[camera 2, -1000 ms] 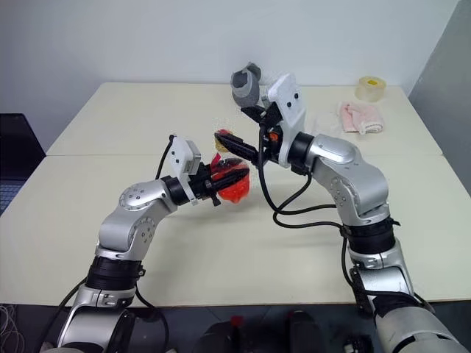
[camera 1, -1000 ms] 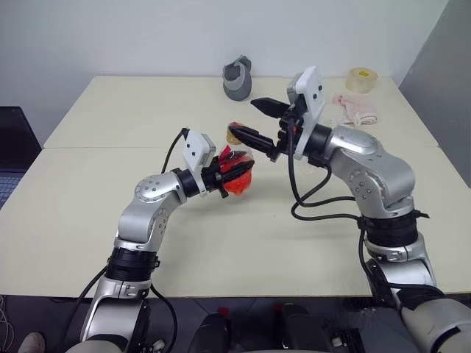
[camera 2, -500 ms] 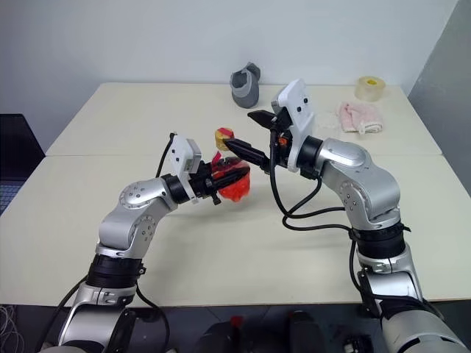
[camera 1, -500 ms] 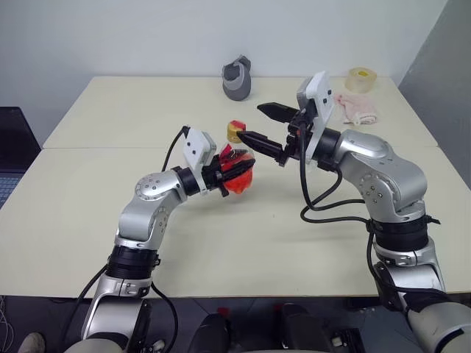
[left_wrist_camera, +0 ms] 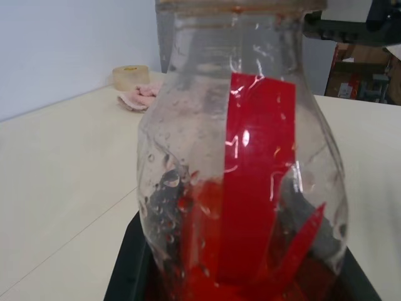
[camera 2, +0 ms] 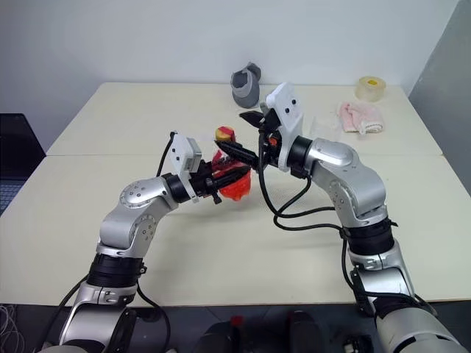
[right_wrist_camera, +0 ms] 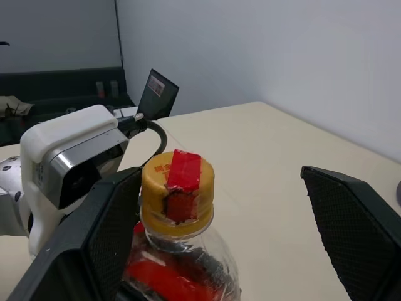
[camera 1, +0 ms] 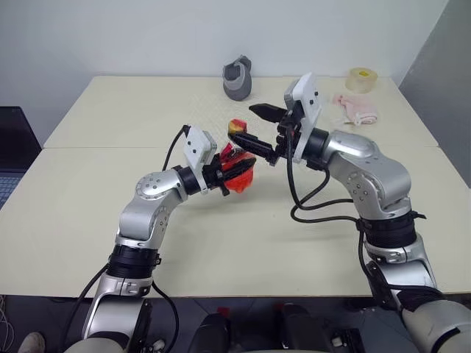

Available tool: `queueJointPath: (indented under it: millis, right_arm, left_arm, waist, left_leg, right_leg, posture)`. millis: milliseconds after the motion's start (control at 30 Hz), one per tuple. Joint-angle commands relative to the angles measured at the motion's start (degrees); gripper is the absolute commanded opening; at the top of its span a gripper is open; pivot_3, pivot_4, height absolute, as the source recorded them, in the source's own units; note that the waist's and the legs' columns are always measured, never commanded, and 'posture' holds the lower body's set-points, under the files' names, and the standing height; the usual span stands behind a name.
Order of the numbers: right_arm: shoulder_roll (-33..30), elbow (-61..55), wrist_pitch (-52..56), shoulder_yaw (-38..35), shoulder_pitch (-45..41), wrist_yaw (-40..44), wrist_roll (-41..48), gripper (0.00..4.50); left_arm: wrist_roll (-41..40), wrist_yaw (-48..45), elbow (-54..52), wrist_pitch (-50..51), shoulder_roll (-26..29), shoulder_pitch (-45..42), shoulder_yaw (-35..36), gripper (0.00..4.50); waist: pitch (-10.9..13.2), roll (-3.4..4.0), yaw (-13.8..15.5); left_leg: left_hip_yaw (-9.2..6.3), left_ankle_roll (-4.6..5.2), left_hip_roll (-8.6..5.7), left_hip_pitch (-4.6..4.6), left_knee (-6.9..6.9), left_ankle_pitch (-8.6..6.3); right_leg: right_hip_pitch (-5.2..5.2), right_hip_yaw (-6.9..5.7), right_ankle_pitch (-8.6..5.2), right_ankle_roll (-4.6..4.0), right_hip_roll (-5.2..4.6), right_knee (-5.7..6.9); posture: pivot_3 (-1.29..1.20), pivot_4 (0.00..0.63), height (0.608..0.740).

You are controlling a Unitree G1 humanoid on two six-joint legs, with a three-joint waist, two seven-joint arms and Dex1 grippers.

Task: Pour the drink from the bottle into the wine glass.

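A: Above the middle of the cream table (camera 1: 88, 243), what is the left gripper (camera 1: 234, 170) doing?

B: It is clenching the bulbous base of the clear plastic bottle (camera 1: 237, 163), holding it upright off the tabletop. Red drink (left_wrist_camera: 207, 276) is sitting low in the base (red label strip running up the side).

A: And the right gripper (camera 1: 259, 128)?

B: It is hanging released, fingers spread wide, one finger (right_wrist_camera: 106, 232) just beside the yellow-orange cap (right_wrist_camera: 177, 191) and the other (right_wrist_camera: 354, 219) well apart from it. Cap is still sitting on the neck, a red tape patch across it.

A: Anything else on the table?

B: Grey cup-like object (camera 1: 237, 76) is lying at the far edge, with a tape roll (camera 1: 360, 79) and pink cloth (camera 1: 356, 108) toward the far right corner.
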Motion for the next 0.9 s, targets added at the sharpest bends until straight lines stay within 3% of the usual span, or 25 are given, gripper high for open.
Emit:
queueJointPath:
  millis: [33,600,900]
  right_arm:
    - [-0.35,0.26,-1.57,-0.94,-1.41,-0.01,-0.88,4.29]
    - [-6.44,-5.45,1.73,-3.28,3.25,2.8,2.31,4.29]
    - [-5.94,-6.06,2.52,-3.68,3.01,2.96,4.49,4.29]
  left_arm:
    - [-0.29,-0.17,-1.58,-1.76,0.0,-1.14,0.71,1.42]
    - [-0.33,-0.37,-1.34,-1.89,-0.16,-1.08,0.8,1.42]
    - [-0.18,-0.63,-0.27,-2.43,-0.49,-2.0,0.53,1.42]
  waist:
    - [0.0,0.0,0.0]
    - [0.0,0.0,0.11]
    - [0.0,0.0,0.03]
  left_leg:
    - [0.0,0.0,0.0,0.0,0.0,0.0]
    - [0.01,0.04,0.0,-0.01,0.01,-0.02]
    - [0.01,0.05,0.0,-0.01,0.01,-0.03]
  right_leg:
    - [0.0,0.0,0.0,0.0,0.0,0.0]
    - [0.01,0.01,0.0,0.0,-0.03,0.0]
    - [0.01,0.01,0.0,0.0,0.0,0.0]
  posture:
    - [0.0,0.15,0.74]
    - [0.0,0.15,0.74]
    - [0.0,0.15,0.74]
